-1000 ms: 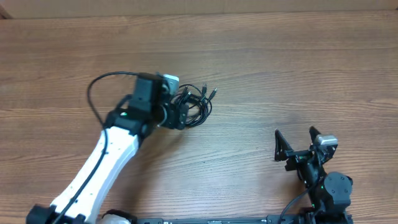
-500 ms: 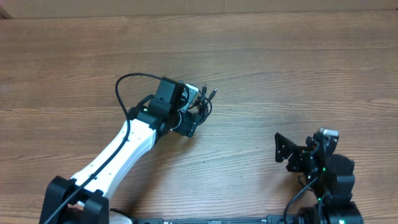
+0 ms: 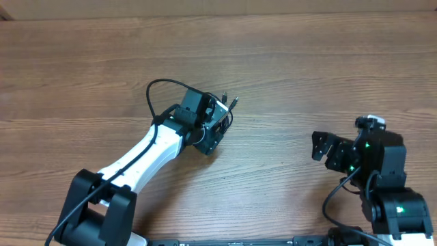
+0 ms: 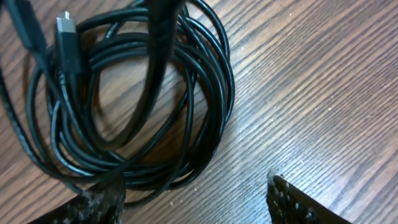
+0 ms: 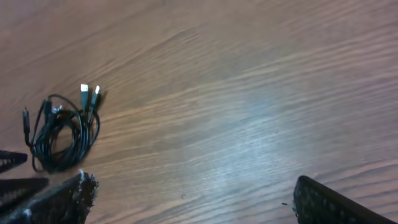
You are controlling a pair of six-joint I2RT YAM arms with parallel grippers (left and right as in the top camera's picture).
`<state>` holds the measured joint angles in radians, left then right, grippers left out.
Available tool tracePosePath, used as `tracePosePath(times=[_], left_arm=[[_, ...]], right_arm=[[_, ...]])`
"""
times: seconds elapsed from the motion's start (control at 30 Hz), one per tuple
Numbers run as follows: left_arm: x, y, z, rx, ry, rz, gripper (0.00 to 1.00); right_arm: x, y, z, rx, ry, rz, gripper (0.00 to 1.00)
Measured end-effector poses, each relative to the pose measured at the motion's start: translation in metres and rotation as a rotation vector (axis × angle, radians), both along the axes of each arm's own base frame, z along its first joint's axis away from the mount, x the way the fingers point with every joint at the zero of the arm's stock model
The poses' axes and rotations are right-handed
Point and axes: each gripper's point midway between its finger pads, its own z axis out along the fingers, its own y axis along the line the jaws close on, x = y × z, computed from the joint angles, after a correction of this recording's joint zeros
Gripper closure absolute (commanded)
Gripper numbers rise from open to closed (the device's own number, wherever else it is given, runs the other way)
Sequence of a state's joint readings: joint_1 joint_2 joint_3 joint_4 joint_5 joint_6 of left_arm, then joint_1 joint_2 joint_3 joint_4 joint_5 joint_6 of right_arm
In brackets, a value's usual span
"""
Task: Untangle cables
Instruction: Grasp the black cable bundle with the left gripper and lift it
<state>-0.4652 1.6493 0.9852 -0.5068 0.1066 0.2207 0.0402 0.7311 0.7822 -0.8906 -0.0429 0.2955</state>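
The cables (image 3: 227, 111) are thin black cords coiled in one tangled bundle on the wooden table, mostly hidden under my left wrist in the overhead view. In the left wrist view the coil (image 4: 205, 81) fills the upper left, with a silver-tipped plug (image 4: 64, 26) on top. My left gripper (image 4: 193, 202) is open and low over the table; its left finger (image 4: 93, 205) lies against the coil's lower edge, and its right finger (image 4: 298, 202) is over bare wood. My right gripper (image 5: 199, 202) is open and empty, far right of the bundle (image 5: 59, 130).
The wooden table (image 3: 307, 61) stretches around the bundle. The left arm (image 3: 136, 164) reaches in from the front left, with its own thick black wire (image 3: 164, 89) arching above the wrist. The right arm (image 3: 382, 178) is at the front right.
My left gripper has moved right onto the cable bundle, now covering most of it. My right arm has moved right and a little farther back, still open.
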Motion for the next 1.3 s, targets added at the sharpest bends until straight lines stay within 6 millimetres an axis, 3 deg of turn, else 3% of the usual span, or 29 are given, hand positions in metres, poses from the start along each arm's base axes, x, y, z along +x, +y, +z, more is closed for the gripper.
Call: tracePosePath(times=[0.17, 0.5, 0.63, 0.77, 0.8, 0.87, 0.93, 1.1, 1.23, 1.3], left_arm=[[0.004, -0.002, -0.011, 0.003, 0.006, -0.001, 0.32], [0.016, -0.008, -0.023, -0.002, -0.021, -0.017, 0.36], [0.014, -0.007, -0.036, 0.012, 0.011, -0.015, 0.46], [0.014, -0.008, -0.045, 0.004, 0.038, 0.025, 0.85], [0.014, -0.009, -0.046, -0.001, 0.046, 0.031, 0.89], [0.015, -0.012, -0.044, -0.013, 0.047, 0.047, 0.96], [0.017, -0.012, -0.042, -0.018, 0.048, 0.062, 0.96], [0.025, -0.016, -0.026, -0.047, 0.039, 0.117, 0.96], [0.039, -0.027, 0.015, -0.122, -0.017, 0.150, 0.96], [0.043, -0.039, 0.046, -0.205, -0.044, 0.131, 0.96]], right_arm=[[0.007, 0.001, 0.020, 0.003, -0.041, 0.001, 0.00], [0.007, 0.007, 0.022, 0.028, -0.043, 0.027, 0.00], [0.007, 0.007, 0.021, 0.029, -0.042, 0.028, 0.01], [0.007, 0.007, 0.021, 0.031, -0.041, 0.027, 0.03], [0.007, 0.007, 0.021, 0.031, -0.039, 0.027, 0.03], [0.006, 0.007, 0.020, 0.033, -0.037, 0.028, 0.02], [0.006, 0.008, 0.021, 0.035, -0.037, 0.030, 0.00], [0.006, 0.008, 0.021, 0.039, -0.036, 0.029, 0.00], [0.006, 0.011, 0.021, 0.049, -0.035, 0.038, 0.00], [0.006, 0.013, 0.021, 0.057, -0.036, 0.046, 0.00]])
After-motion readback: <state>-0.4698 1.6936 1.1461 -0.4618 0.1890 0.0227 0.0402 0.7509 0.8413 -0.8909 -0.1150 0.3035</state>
